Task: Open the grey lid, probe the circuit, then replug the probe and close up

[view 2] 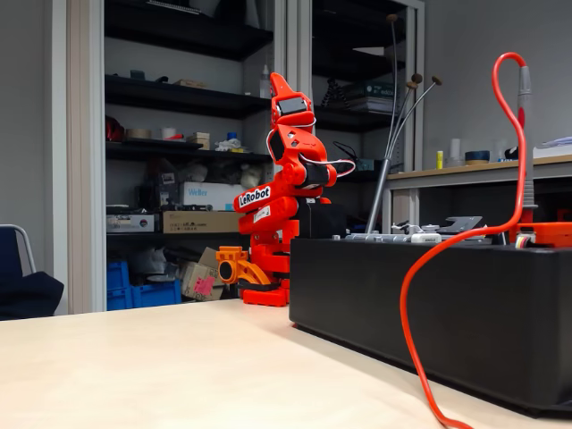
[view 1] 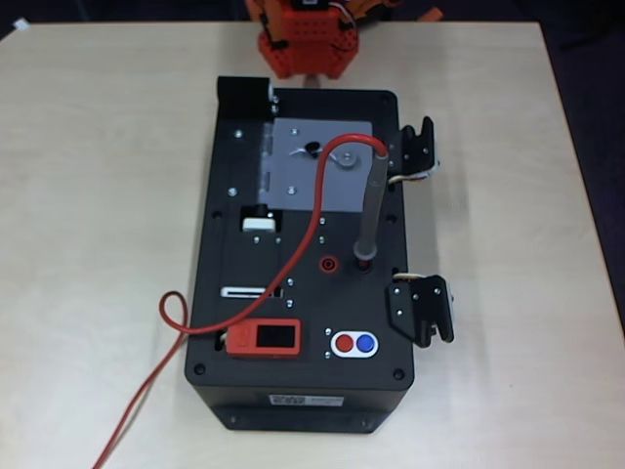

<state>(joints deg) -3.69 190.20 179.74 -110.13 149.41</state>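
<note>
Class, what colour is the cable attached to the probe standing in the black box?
Red. The cable on the probe shows best in the overhead view.

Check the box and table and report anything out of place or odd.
Nothing looks damaged or spilled. The grey lid lies flat, and the probe stands upright in its hole. Its red cable crosses the lid and loops off the box onto the table.
</note>
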